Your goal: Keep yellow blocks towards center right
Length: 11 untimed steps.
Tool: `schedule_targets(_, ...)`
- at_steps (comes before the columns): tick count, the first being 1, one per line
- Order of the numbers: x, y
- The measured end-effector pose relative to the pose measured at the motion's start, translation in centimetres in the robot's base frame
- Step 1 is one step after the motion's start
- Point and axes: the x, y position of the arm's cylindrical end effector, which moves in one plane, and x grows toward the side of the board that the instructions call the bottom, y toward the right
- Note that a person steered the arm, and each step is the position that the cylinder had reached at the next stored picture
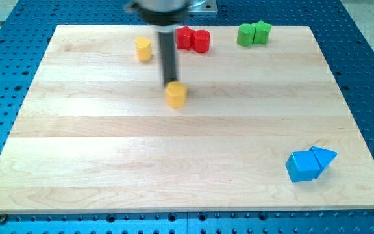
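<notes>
A yellow hexagonal block point(176, 95) lies a little left of the board's middle, in the upper half. My tip point(171, 82) stands right at its upper left edge, touching or nearly touching it. A yellow heart-shaped block stands near the view's top, left of the rod and apart from it. Both yellow blocks are left of centre.
Two red blocks point(193, 39) sit together at the view's top, just right of the rod. Two green blocks point(254, 34) sit at the top right. Two blue blocks, a cube point(302, 166) and a triangle point(324, 156), touch at the bottom right. The wooden board point(109, 162) rests on a blue perforated table.
</notes>
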Motion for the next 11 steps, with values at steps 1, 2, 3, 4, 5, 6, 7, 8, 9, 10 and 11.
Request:
schedule_targets(1, -1.9, -7.2)
schedule_targets(2, 3.2, -5.5)
schedule_targets(3, 3.2, 2.5)
schedule_targets(4, 3.6, 0.3)
schedule_targets(5, 4.5, 8.6)
schedule_targets(6, 4.4, 12.8)
schedule_targets(7, 0.1, 6.2)
schedule_targets(8, -1.9, 14.3)
schedule_targets(9, 1.3, 20.1)
schedule_targets(10, 1.3, 11.2)
schedule_targets(11, 1.1, -5.0)
